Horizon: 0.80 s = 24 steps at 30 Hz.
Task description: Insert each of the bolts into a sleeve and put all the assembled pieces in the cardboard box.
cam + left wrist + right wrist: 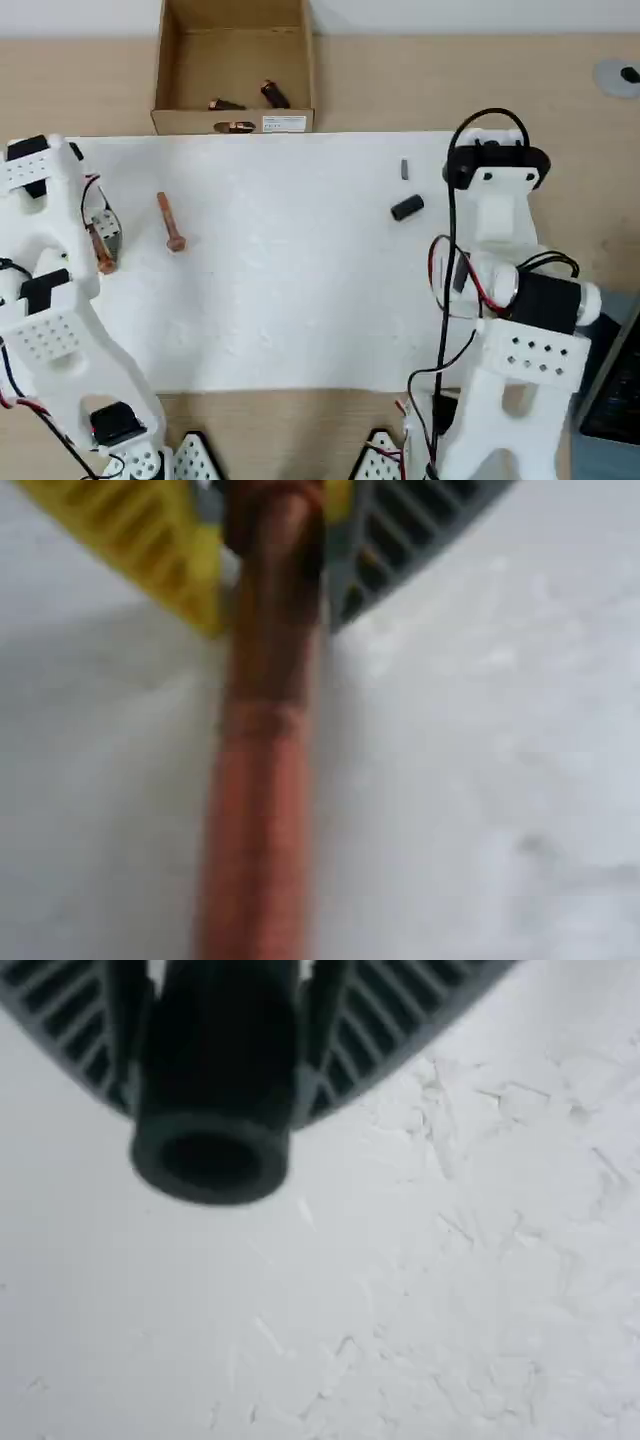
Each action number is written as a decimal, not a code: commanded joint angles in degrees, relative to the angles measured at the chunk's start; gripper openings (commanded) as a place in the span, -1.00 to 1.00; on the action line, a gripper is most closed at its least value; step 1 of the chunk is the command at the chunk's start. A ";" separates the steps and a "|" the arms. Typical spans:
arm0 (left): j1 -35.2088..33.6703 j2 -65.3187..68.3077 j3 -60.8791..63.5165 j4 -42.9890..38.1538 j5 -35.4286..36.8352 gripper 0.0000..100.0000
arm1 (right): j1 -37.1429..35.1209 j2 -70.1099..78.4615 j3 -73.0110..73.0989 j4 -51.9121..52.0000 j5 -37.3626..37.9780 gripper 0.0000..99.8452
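White mat (300, 300) spans the gap: L gripper (272, 590) clamps copper bolt (262, 780), shank sticking out past jaws; R gripper (215, 1050) pinches black sleeve (210, 1155), bore end free, well apart to bolt's right.

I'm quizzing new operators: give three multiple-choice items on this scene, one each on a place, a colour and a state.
1. The loose bolt lies: A in the cardboard box; B on the white mat; C in a gripper.
2. The held bolt in the left gripper is: A copper; B blue; C white.
3. The right gripper is: A open; B shut on a sleeve; C shut on a bolt.
Answers: B, it rests on the mat; A, its shaft shows copper; B, the sleeve is clamped in it.
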 commanded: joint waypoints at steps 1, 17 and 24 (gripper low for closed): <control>-0.44 0.31 -1.32 -2.11 -0.09 -0.99 | 0.31 -1.10 -0.22 -1.32 0.09 -0.98; -0.53 0.22 -21.54 10.29 -0.18 -0.99 | 0.48 -1.10 -0.22 -1.23 0.09 -0.98; -0.44 0.22 -28.92 13.36 2.64 -0.99 | 0.48 -1.10 -0.31 -1.05 0.09 -0.98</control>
